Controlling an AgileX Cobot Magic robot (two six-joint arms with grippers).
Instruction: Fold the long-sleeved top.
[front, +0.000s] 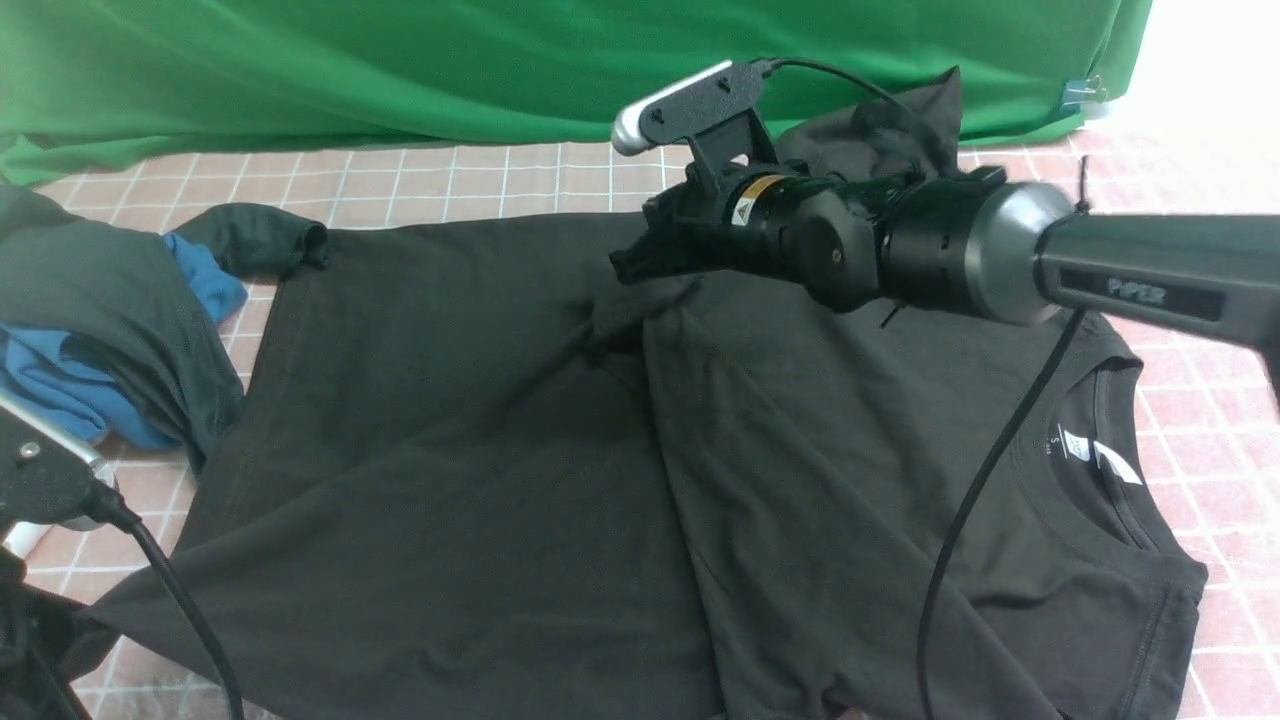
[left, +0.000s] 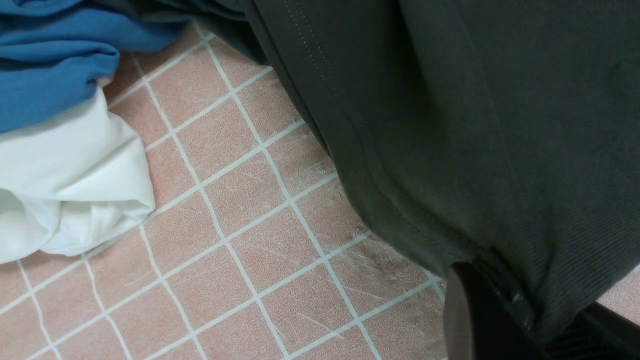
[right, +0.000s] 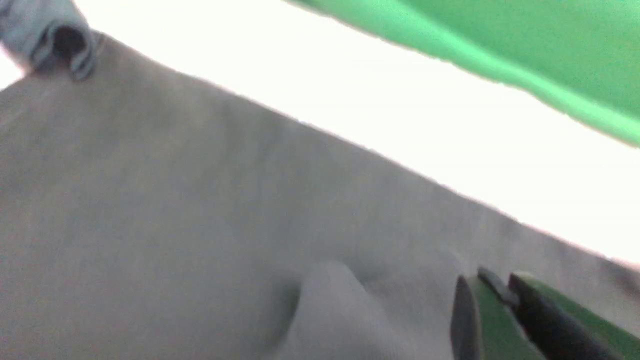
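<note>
Pink table (front: 450, 180), gridded with thin white lines, with a green backdrop (front: 300, 70) hung behind. The long-sleeved top (front: 450, 450), soft matte black knit, lies spread across most of the table, its round neck toward the right edge. Only my left wrist view shows a crumpled white cloth (left: 75, 190) beside the blue cloth (left: 50, 55), and the left pincer (left: 520, 325) closed on the top's stitched hem. The right pincer (front: 630, 268) is above a raised fold mid-top. That wrist view is blurred, so I can't tell its opening.
</note>
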